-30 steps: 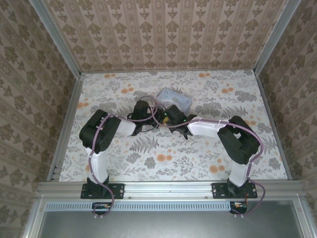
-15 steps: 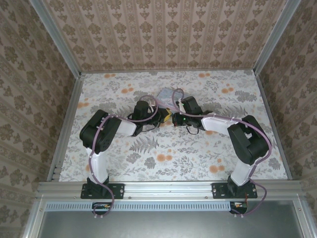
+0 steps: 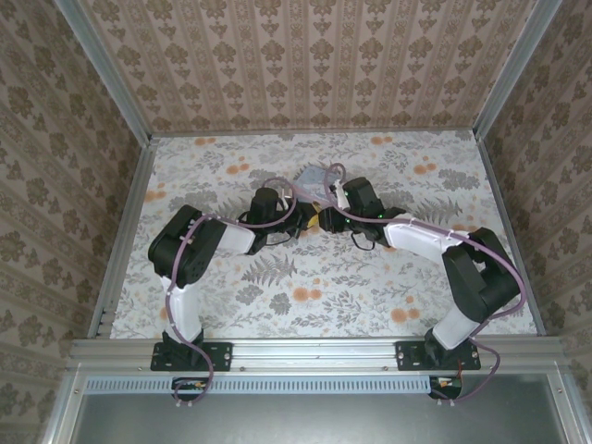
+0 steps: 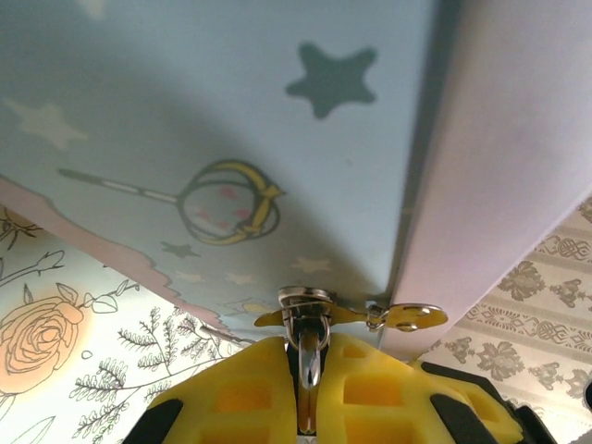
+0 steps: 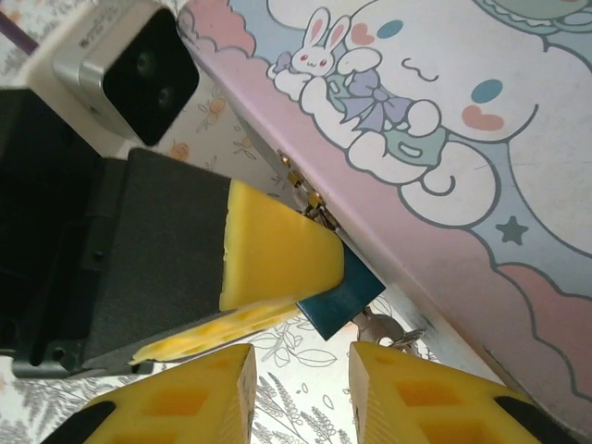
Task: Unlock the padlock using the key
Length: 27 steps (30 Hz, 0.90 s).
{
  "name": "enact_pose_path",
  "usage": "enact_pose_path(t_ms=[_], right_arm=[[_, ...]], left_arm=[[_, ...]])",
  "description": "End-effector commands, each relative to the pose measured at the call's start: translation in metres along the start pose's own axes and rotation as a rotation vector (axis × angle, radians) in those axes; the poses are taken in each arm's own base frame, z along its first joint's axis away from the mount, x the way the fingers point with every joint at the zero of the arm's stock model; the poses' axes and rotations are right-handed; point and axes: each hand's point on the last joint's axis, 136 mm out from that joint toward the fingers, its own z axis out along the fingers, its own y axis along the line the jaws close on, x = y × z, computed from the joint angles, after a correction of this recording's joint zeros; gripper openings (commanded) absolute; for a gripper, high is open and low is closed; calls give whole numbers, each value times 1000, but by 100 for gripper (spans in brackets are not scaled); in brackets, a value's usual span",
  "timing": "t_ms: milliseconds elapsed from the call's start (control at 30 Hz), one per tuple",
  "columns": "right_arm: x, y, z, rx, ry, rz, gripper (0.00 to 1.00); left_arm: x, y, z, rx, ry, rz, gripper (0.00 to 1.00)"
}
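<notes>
1. Toward the far edge of the table [image 3: 203,176], about midway along it, lay one tin [image 3: 313,178] with one padlock [image 5: 340,301] at its near side; two arms met there.
2. Left arm: it was folded at the elbow and reached across to the right. The left gripper [image 4: 303,361] was clamped tight on the padlock, with the silvery shackle [image 4: 305,338] pinched between its two yellow pads.
3. Right arm: it was stretched long toward the left and the far edge, wrist turned in. The right gripper [image 5: 301,384] sat just beside the padlock, its two fingers parted by a moderate gap and holding nothing.
4. The padlock was a small teal block, flat-faced and square-cornered, lying against the tin's pink band close to a small brass latch [image 5: 310,202].
5. One small silvery metal piece [image 5: 388,331] jutted out beside the padlock — whether it was the key could not be told.
6. The tin was smooth and pale blue, printed with stars and cartoon figures. The pads were yellow with moulded recesses, and the table was covered in a floral print — grey leaves, orange blooms.
</notes>
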Motion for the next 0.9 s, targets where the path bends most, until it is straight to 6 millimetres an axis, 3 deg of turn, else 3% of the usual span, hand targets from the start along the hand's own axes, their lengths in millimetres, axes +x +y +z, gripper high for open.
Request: enact_pose_path(t_ms=[0, 367, 867], right_arm=[[-18, 0, -8, 89, -40, -137, 35], [-10, -1, 3, 303, 7, -427, 35], [17, 6, -9, 267, 14, -456, 27]], left_arm=[[21, -11, -3, 10, 88, 2, 0], [21, -12, -3, 7, 88, 8, 0], [16, -10, -7, 1, 76, 7, 0]])
